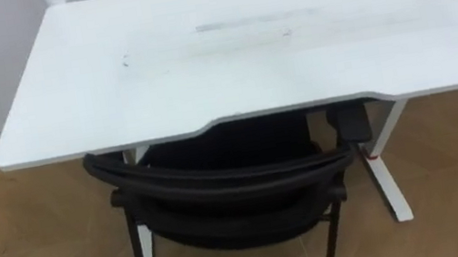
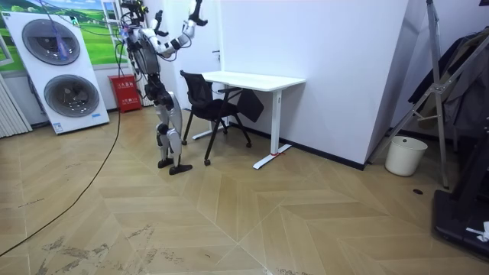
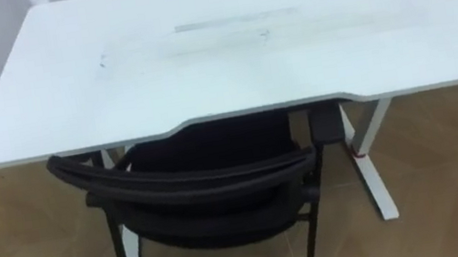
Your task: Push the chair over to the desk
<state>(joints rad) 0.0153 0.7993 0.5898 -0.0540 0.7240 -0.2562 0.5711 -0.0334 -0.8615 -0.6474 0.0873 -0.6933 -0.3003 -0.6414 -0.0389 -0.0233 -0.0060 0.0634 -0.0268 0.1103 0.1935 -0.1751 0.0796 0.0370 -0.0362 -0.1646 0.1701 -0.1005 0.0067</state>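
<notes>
Under the desk [image 1: 243, 43] edge sits the chair [image 1: 229, 188]; 2 raised robot hands [image 2: 197, 11], grip cannot tell.

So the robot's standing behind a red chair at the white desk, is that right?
Not quite: the chair is black, not red, as the left eye view shows. The robot does stand behind it at the white desk.

both arms raised — one hand [image 2: 196, 12] ahead, other hand [image 2: 160, 17] nearer head

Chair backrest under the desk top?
No, the chair backrest stands outside the near edge of the desk, on the robot's side.
</notes>
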